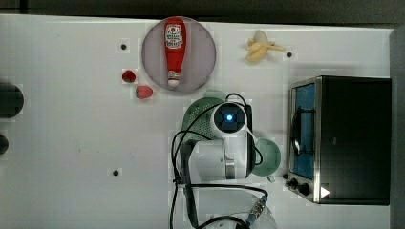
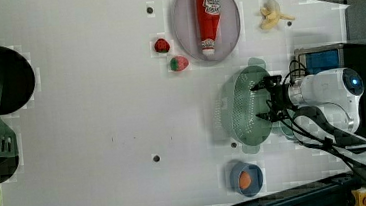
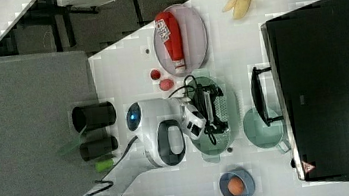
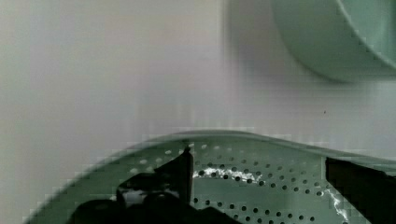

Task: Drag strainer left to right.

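The strainer [image 2: 239, 109] is a pale mint-green oval colander with a perforated bottom, lying just left of the black oven in the left view. In the top view the arm hides part of the strainer [image 1: 197, 117]. My gripper [image 2: 266, 100] hangs over the bowl near the rim on the left view's right. It is open, with both dark fingers spread wide and nothing between them. The wrist view shows the holed floor of the strainer [image 4: 280, 186] right below the fingertips [image 4: 184, 168]. In the right view the gripper [image 3: 214, 108] is above the strainer [image 3: 227, 102].
A round mint cup [image 1: 270, 157] stands between the strainer and the black toaster oven [image 1: 351, 138]. A plate [image 1: 200, 57] holding a ketchup bottle [image 1: 174, 47] lies beyond, with two strawberries [image 1: 143, 91] and a banana [image 1: 260, 47]. A blue bowl [image 2: 245, 179] sits near the table edge.
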